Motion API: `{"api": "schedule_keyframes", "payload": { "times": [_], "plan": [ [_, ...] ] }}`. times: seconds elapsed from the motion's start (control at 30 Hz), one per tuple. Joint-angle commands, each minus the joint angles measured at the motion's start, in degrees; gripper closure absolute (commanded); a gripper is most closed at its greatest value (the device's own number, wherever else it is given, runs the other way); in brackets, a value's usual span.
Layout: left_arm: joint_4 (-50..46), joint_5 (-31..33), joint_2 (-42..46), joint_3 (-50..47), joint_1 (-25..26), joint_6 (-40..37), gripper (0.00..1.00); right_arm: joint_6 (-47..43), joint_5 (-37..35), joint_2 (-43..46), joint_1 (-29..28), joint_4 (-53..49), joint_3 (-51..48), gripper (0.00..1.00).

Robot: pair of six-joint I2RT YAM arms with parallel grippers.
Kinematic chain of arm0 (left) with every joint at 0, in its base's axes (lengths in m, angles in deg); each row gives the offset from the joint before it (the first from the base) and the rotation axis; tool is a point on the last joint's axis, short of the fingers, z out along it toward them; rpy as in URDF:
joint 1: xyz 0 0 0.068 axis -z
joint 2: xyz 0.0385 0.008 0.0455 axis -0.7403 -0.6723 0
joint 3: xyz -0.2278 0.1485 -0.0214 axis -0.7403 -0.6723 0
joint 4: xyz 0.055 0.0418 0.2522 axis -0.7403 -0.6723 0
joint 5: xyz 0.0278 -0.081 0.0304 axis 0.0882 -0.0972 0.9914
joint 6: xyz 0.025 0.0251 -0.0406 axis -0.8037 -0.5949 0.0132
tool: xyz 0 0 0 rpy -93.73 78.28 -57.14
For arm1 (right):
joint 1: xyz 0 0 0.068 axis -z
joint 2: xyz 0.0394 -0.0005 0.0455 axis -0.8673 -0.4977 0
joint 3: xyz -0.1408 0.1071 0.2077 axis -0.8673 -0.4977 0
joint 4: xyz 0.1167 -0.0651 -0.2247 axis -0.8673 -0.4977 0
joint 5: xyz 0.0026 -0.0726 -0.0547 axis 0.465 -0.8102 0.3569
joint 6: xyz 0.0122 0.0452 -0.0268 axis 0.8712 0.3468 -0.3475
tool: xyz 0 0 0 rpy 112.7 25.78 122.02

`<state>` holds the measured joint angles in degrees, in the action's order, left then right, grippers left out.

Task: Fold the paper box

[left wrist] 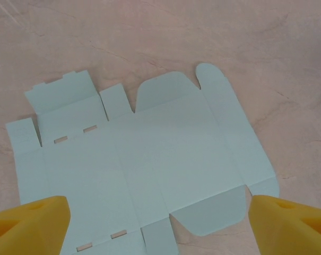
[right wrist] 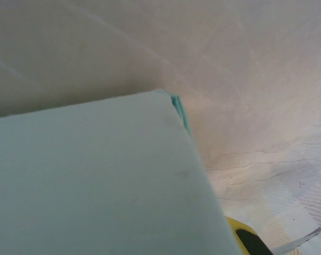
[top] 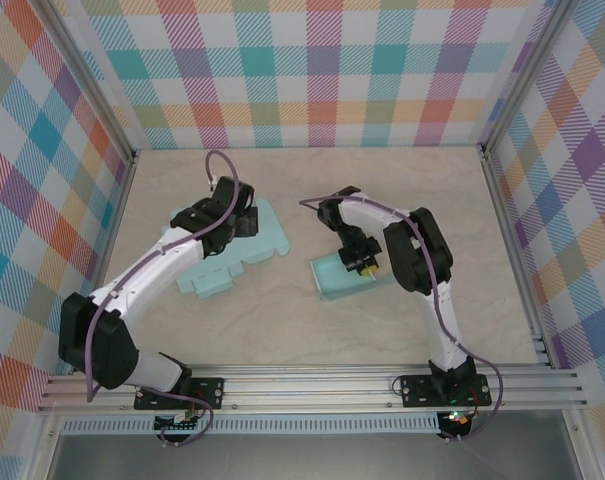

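Observation:
A pale teal paper box [top: 232, 262] lies flat and unfolded on the table left of centre, its flaps and slots spread out [left wrist: 149, 159]. My left gripper [top: 240, 222] [left wrist: 160, 226] hovers over it, open wide. Its yellow fingertips [left wrist: 27, 226] stand at either side of the sheet with nothing between them. A second teal box [top: 344, 278], folded up, sits right of centre. My right gripper [top: 358, 262] is down on it. In the right wrist view a box panel [right wrist: 96, 180] lies against one yellow finger [right wrist: 244, 238], hiding the other finger.
The beige tabletop [top: 312, 180] is fenced by aluminium rails and checked walls. Open table lies behind both boxes and along the near edge [top: 302, 335]. A gap of bare table separates the two boxes.

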<state>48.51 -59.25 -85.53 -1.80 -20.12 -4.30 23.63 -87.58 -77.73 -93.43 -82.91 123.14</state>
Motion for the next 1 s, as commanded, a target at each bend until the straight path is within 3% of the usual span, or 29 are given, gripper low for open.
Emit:
{"api": "schedule_keyframes", "payload": {
  "times": [0.0, 0.23, 0.5, 0.7, 0.8, 0.87, 0.97],
  "plan": [
    [2.03, -0.02, 2.08, -1.75, -0.37, -0.70, 0.13, 0.79, 1.59, -1.54, -0.34, 4.59, -1.69, 0.95],
    [4.56, -4.14, 1.77, -2.46, -0.50, -0.40, 0.14, 0.62, -1.81, 3.83, -0.21, 3.95, 2.14, 0.66],
    [5.94, -8.64, -1.83, -1.52, -0.48, -0.22, 0.17, 0.09, -1.53, 7.22, -0.21, 1.45, 5.07, 0.53],
    [7.69, -11.00, -5.12, -1.71, -0.52, -0.81, 0.27, -0.10, -0.64, 14.37, -0.21, 0.21, 6.24, 0.40],
    [9.08, -12.68, -7.12, -2.04, -0.39, -1.45, 0.32, 0.24, -0.44, 20.93, -0.21, 0.48, 6.31, 0.27],
    [10.43, -14.51, -8.79, -2.49, 0.03, -2.01, 0.35, 0.97, -0.19, 26.19, -0.21, 1.25, 4.78, 0.00],
    [12.19, -16.28, -11.10, -3.00, 1.31, -3.01, 0.37, 4.03, 0.49, 34.26, -0.12, 2.66, -0.65, 0.00]
  ]
}}
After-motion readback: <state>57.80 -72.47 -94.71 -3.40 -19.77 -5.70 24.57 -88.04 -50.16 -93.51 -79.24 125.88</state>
